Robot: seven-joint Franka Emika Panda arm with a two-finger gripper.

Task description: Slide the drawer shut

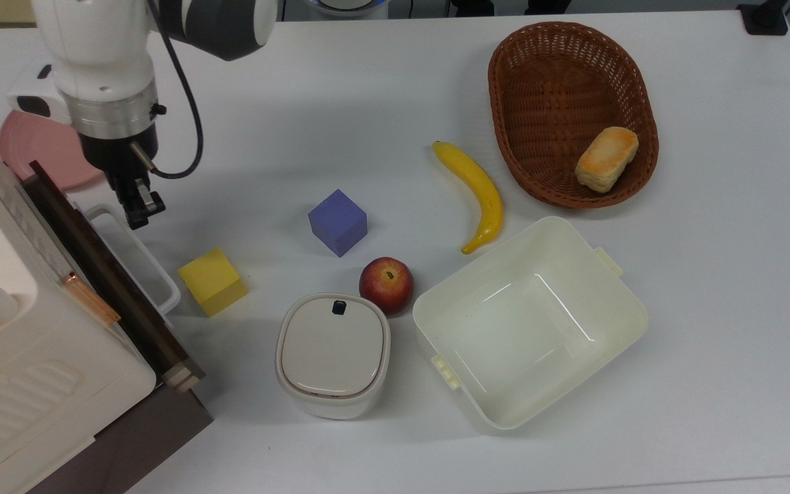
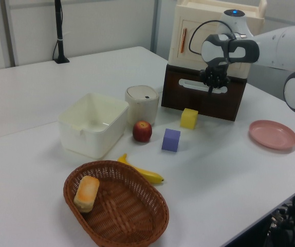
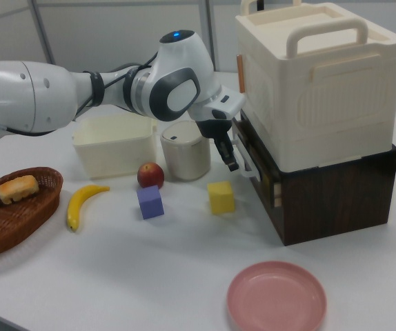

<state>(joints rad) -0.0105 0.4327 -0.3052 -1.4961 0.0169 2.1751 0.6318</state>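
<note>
While black two-finger hand (image 1: 138, 206) presses white loop handle (image 1: 136, 255), finger state cannot tell, dark-fronted light-wood drawer (image 1: 103, 274) nearly shut; next: final short push, flush.

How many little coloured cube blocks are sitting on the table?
2. The yellow cube block sits close beside the dark brown drawer front, near its white loop handle. The purple cube block stands apart, toward the yellow banana. None looks hidden.

banana (image 1: 475, 194) | apple (image 1: 386, 285) | purple cube (image 1: 337, 222) | yellow cube (image 1: 213, 281) | basket (image 1: 529, 62)
</note>
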